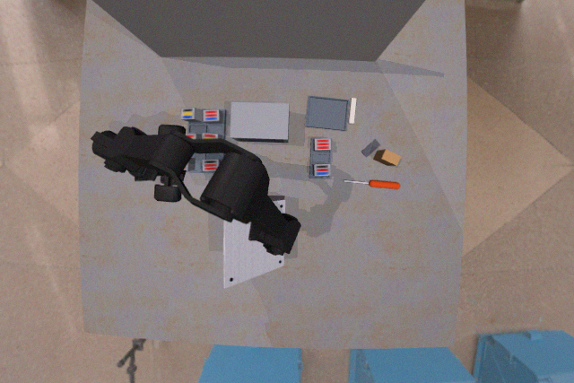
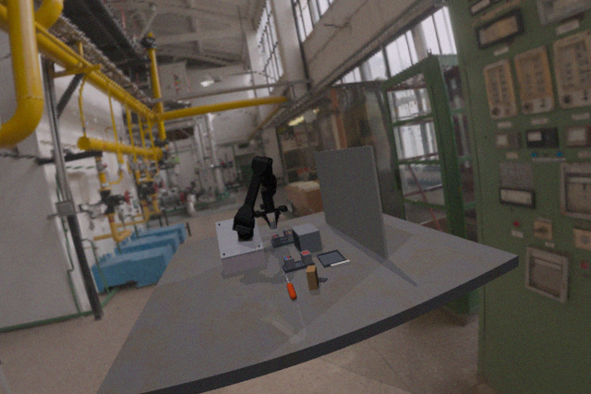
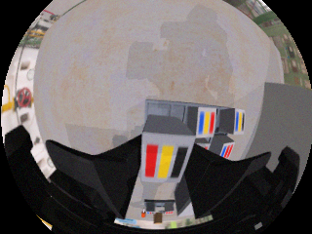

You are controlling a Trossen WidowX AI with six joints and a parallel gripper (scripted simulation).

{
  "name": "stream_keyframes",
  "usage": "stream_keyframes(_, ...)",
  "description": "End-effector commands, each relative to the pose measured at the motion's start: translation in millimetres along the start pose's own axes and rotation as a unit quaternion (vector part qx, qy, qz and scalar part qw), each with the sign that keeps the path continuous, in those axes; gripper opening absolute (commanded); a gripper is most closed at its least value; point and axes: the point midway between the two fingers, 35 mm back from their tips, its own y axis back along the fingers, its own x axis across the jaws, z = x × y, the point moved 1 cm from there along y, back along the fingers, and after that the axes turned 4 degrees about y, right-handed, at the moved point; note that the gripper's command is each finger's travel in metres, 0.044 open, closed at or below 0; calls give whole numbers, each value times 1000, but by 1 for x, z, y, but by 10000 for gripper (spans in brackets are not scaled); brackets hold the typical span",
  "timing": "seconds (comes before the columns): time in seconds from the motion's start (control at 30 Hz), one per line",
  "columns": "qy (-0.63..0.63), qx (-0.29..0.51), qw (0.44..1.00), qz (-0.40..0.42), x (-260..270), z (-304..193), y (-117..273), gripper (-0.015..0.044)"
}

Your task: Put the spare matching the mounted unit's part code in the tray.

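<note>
My gripper [image 3: 162,139] [image 2: 272,220] is shut on a grey block with red, yellow and black stripes [image 3: 165,162], held above the left rack [image 3: 166,108] [image 1: 198,128]. The arm hides the fingers in the top view. Several striped spares stand at that rack, among them a blue-yellow-red one [image 3: 207,122] and a red-and-blue one [image 1: 211,115]. The shallow blue-grey tray [image 1: 326,113] [image 2: 332,257] is empty, with a white strip [image 1: 352,110] beside it. I cannot tell which object is the mounted unit; no printed code is readable.
A grey box [image 1: 259,120] [image 2: 307,238] stands between left rack and tray. A smaller rack [image 1: 320,157] holds two striped blocks. A tan block [image 1: 390,157], a dark flat piece [image 1: 370,147] and a screwdriver [image 1: 384,184] lie right. A tall grey panel [image 2: 350,194] stands behind; a white sloped plate [image 1: 250,248] is in front.
</note>
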Motion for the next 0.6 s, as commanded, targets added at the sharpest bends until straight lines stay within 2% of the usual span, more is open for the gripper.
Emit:
stream_keyframes(0.0,0,0,1000,0,0,0,1,0)
stream_keyframes(0.37,-3,-4,1000,1,-4,0,72,0)
stream_keyframes(0.57,-3,-4,1000,1,-4,0,77,0)
